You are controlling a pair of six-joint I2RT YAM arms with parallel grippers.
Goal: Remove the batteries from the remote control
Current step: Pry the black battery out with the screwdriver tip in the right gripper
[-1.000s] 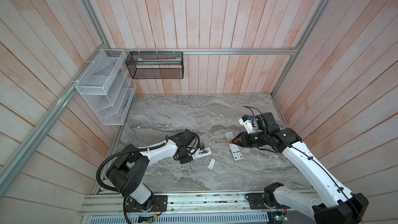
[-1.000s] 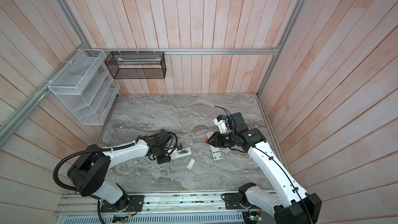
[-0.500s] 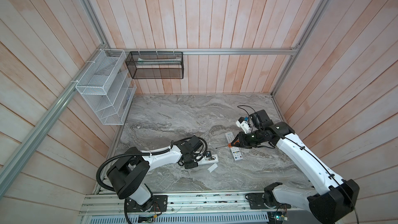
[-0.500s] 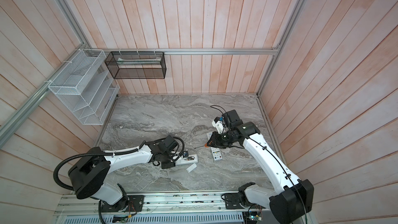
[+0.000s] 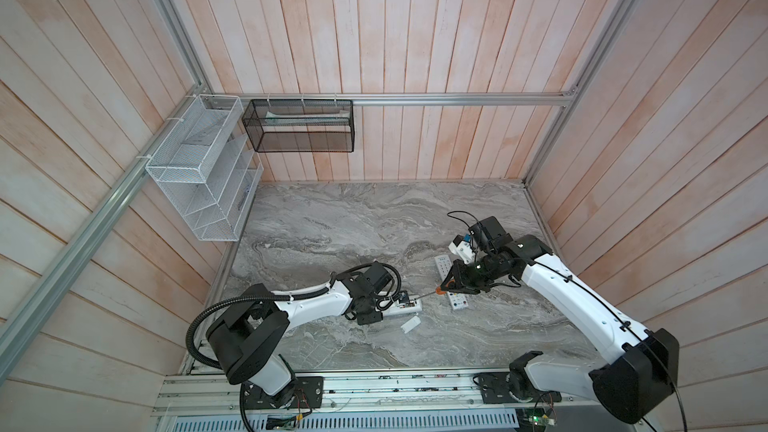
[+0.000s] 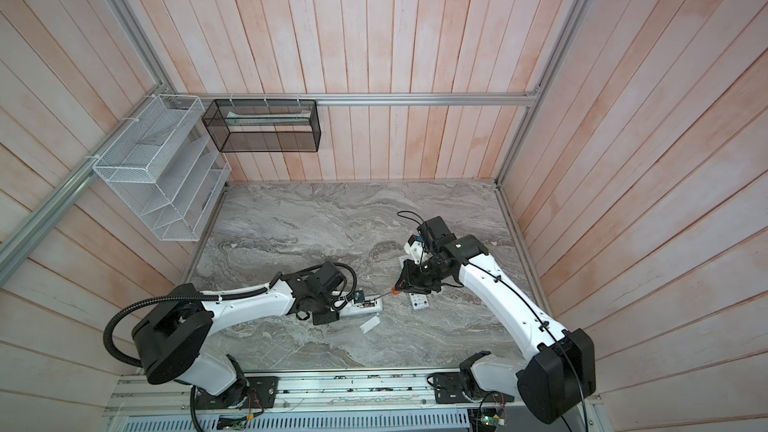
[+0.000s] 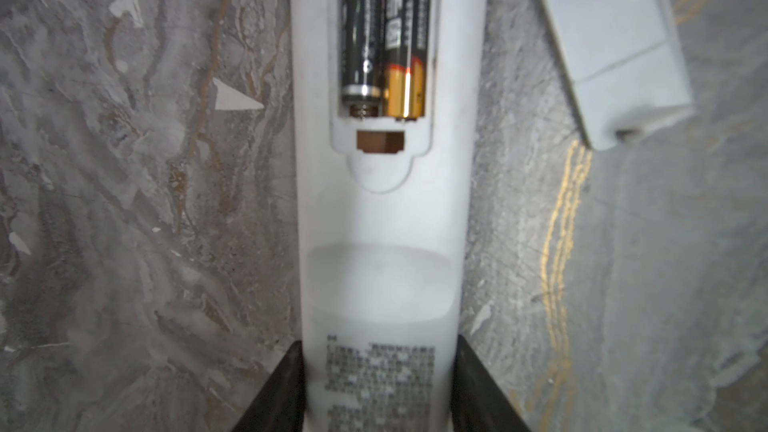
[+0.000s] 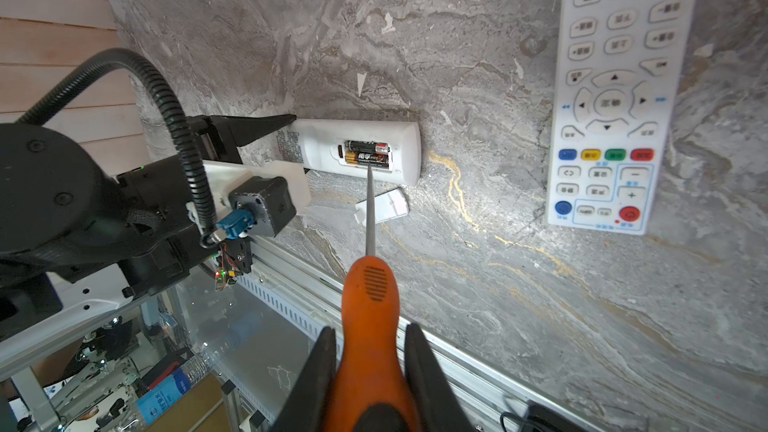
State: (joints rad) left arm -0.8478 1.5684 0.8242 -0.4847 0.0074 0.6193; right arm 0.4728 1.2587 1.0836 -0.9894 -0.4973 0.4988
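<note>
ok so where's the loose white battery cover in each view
In a top view: battery cover lying just below the open remote.
In a top view: same spot, below the remote.
Left wrist: upper right, cut by the top edge.
Right wrist: centre, partly behind the screwdriver.
Shared landmark: the open remote, batteries showing.

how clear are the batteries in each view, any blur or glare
Left wrist: batteries fairly sharp, a glint on the gold band, label on the remote smeared. Right wrist: batteries small but crisp. Top views: evenly lit, batteries too tiny to make out.
</note>
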